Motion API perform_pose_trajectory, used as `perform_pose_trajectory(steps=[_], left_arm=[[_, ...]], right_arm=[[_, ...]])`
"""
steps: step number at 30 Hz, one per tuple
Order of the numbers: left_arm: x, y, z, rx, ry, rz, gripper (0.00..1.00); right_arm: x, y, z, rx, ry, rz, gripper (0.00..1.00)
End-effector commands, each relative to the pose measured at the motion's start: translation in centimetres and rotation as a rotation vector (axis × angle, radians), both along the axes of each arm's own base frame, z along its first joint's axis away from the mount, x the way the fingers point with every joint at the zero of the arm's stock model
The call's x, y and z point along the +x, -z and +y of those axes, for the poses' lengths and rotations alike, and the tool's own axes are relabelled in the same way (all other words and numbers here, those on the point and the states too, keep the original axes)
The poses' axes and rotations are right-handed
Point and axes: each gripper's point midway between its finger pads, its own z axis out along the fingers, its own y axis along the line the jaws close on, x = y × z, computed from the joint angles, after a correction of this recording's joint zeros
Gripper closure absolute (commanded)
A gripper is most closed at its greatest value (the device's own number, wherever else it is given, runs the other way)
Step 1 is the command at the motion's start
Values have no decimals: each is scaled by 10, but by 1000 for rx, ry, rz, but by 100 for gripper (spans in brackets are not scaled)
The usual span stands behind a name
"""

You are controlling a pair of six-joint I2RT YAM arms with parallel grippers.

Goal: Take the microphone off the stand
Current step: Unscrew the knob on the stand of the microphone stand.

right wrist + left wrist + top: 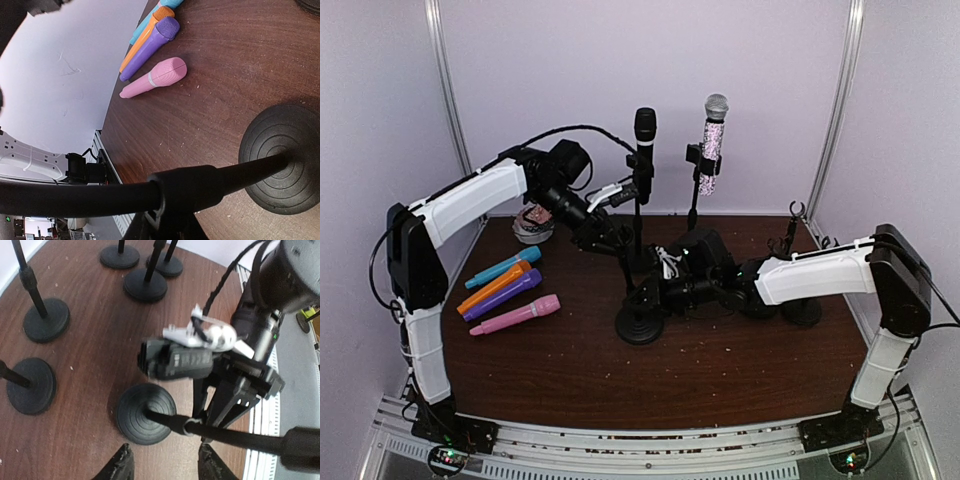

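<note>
Microphone [645, 128], a matte black cylinder with mesh head, upright in the clip of a stand [639, 327] with ribbed disc base. Left gripper [166, 467] part open and empty at the microphone's 7 o'clock; right gripper [656, 290] clamped low on the pole of the empty stand in front from 3 o'clock.

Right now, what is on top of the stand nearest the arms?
Nothing: its clip is empty. The left gripper is below and to the left of the black microphone on the stand behind.

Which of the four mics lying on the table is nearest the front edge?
The pink microphone: it lies at the near end of the row, with the purple, orange and teal ones farther back.
</note>
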Motion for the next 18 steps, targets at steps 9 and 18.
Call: perform_pose_trajectory(steps=[9,18], left_arm=[[-29,20,42,16,-10,92,49],[-26,-16,-2,-142,4,27,51]], right_arm=[[11,100,-64,-345,85,98,100],[17,106,-73,-372,81,108,100]])
